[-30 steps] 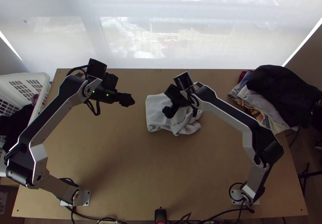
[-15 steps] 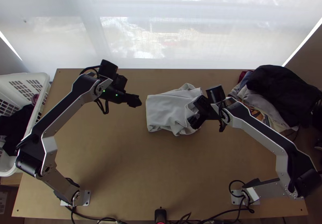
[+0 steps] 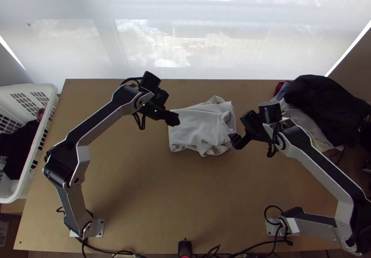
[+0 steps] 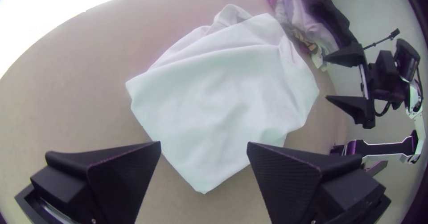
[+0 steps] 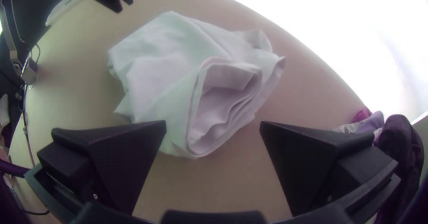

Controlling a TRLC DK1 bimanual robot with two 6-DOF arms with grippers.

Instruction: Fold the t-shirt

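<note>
The white t-shirt lies bunched in a loosely folded bundle at the middle of the table. In the top view my left gripper is at the bundle's left edge, and my right gripper is beside its right edge. The left wrist view shows the left gripper wide open, with a corner of the shirt seen between its fingers. Layered, open folds of the shirt appear in the right wrist view beyond the right gripper, which is also open and holds nothing.
A pile of dark and light clothes sits at the table's far right corner. At the left edge stands a white basket with dark cloth inside. Bare tabletop spreads in front of the shirt.
The right gripper has moved right from over the shirt to beside it, uncovering the cloth. The left gripper has moved right to the shirt's left edge.
</note>
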